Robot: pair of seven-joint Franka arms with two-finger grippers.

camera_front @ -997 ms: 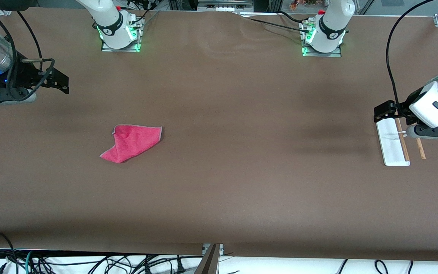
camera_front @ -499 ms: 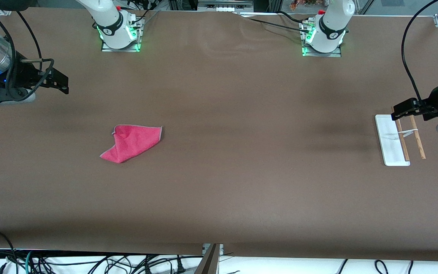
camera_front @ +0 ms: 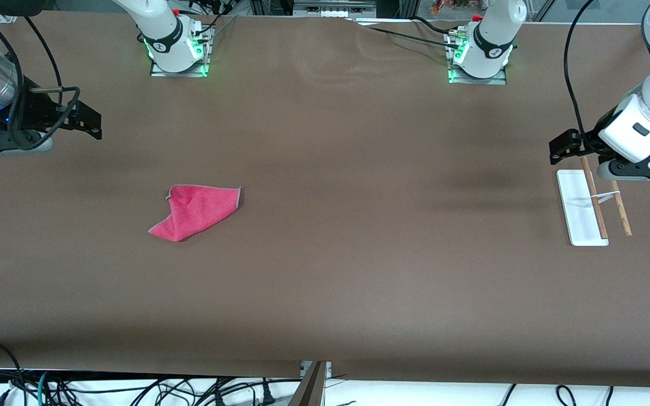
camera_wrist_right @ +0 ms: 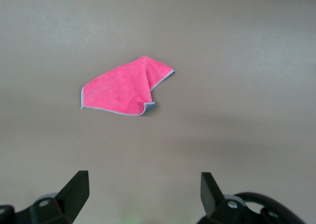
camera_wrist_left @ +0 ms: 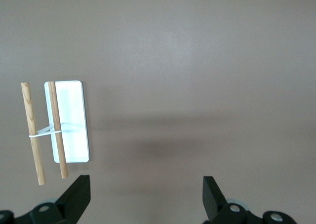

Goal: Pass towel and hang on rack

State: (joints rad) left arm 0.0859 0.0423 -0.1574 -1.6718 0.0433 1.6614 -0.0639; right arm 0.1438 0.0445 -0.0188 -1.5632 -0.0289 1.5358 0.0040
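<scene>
Right gripper (camera_front: 91, 121) hangs up in the air at the right arm's end of the table, jaws spread wide, nothing in them; its wrist view shows both fingertips (camera_wrist_right: 76, 187) apart with bare table between. Left gripper (camera_front: 562, 148) is also released and empty, poised over the table just beside the rack (camera_front: 582, 217) at the left arm's end; its wrist view shows the fingers (camera_wrist_left: 79, 194) wide apart, rack (camera_wrist_left: 69, 120) off to one side.

Towel (camera_front: 195, 211) lies crumpled flat on the table toward the right arm's end, one corner folded over, well apart from both grippers. In the right wrist view the towel (camera_wrist_right: 126, 90) sits ahead of the open fingers, untouched. Rack stands on its white base with two brown rods and the thin white crosspiece, nothing hung on it.

Step in hand, as I judge it: the very start, pickup not yet made. Next move likely calls for the right gripper to come down over the towel, pinch a raised fold or edge, lift, and carry it mid-table for handover. The left arm appears to wait by the rack.
</scene>
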